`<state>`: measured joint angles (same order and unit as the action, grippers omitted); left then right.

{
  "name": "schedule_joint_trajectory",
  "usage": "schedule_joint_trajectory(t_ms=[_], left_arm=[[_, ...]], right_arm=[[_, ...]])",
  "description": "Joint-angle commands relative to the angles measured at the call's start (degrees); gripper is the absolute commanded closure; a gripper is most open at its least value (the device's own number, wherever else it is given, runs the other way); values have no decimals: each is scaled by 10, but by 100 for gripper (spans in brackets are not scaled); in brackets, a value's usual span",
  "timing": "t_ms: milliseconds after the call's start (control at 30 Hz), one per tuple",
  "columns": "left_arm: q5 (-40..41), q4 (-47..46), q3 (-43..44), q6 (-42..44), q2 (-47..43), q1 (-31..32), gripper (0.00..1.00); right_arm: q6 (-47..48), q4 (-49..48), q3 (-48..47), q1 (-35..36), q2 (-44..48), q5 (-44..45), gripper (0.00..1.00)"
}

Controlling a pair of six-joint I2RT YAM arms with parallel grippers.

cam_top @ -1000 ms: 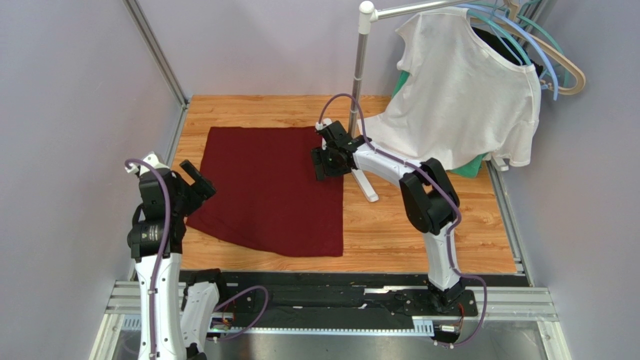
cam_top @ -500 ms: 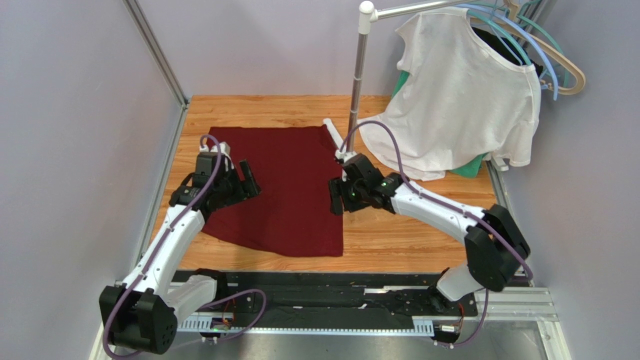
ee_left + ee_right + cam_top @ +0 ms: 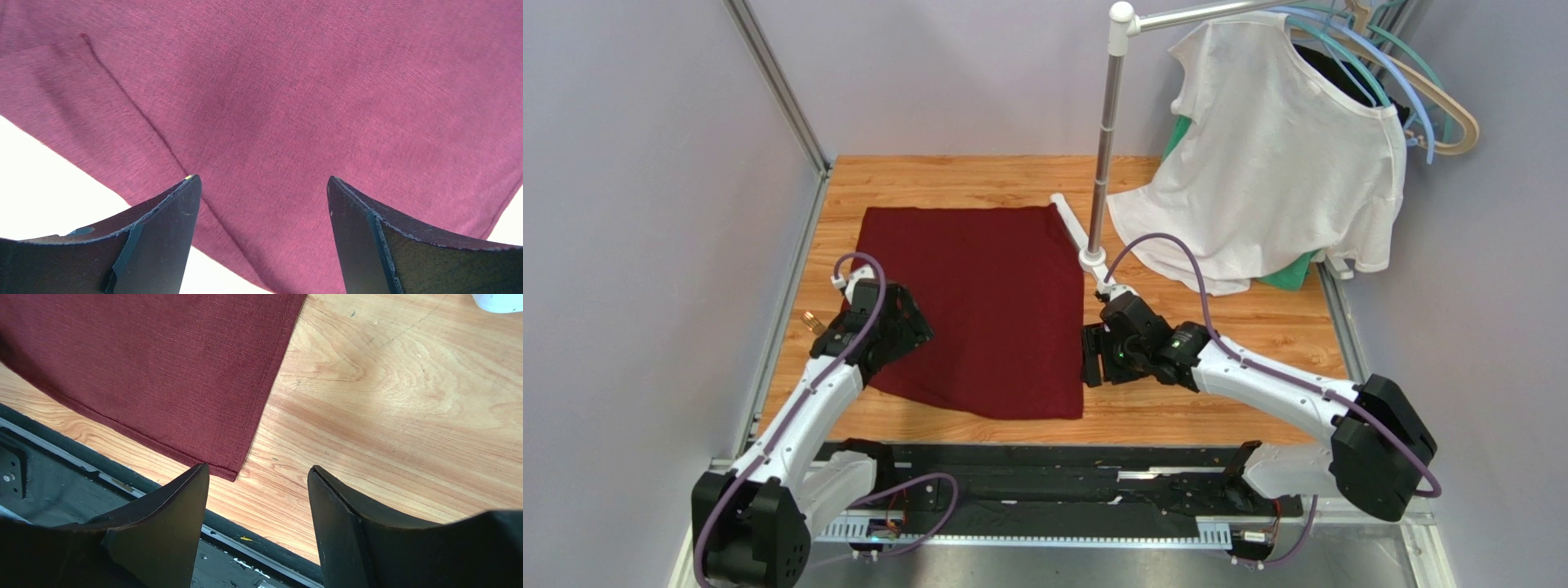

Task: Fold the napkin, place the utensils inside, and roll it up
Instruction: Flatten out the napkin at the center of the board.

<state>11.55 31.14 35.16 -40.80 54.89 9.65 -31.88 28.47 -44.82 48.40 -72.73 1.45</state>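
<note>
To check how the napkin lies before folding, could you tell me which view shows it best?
The top external view: almost the whole maroon napkin lies spread on the wooden table. The left wrist view shows only close-up fabric and two stretches of edge; the right wrist view just its near right corner.

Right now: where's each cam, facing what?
Top external: above and behind the bases, looking down on the table; both arms, napkin, hanging shirt.
Left wrist: on the left gripper, facing down at the napkin; its fingers show.
Right wrist: on the right gripper, facing the napkin's near right corner and bare wood; its fingers show.
Shared: all three see the napkin.
</note>
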Motion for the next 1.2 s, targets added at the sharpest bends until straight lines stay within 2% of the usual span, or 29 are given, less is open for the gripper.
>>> schedule_joint_trajectory(t_ms=[0,133,400,633,867,1033,1167], left_arm=[[-23,-69,6,-23,47,-5,16],[-31,-69,2,-29,96,-5,16],[-34,-50,-48,-90,87,-40,16],[2,14,-77,-137,9,-46,16],[36,96,-91,-145,-84,-52,15],[33,131,-105,-159,-138,-54,16],[50,197,-88,-188,-186,-54,15]], right_arm=[[-5,-17,-19,12,-15,17,36],[-9,-33,-21,14,-30,14,36],[-3,-67,-33,19,-54,1,36],[16,-62,-59,19,-72,12,36],[38,-76,-114,17,-117,0,36],[42,-90,-146,19,-168,-37,36],[42,-94,-151,19,-183,-49,36]])
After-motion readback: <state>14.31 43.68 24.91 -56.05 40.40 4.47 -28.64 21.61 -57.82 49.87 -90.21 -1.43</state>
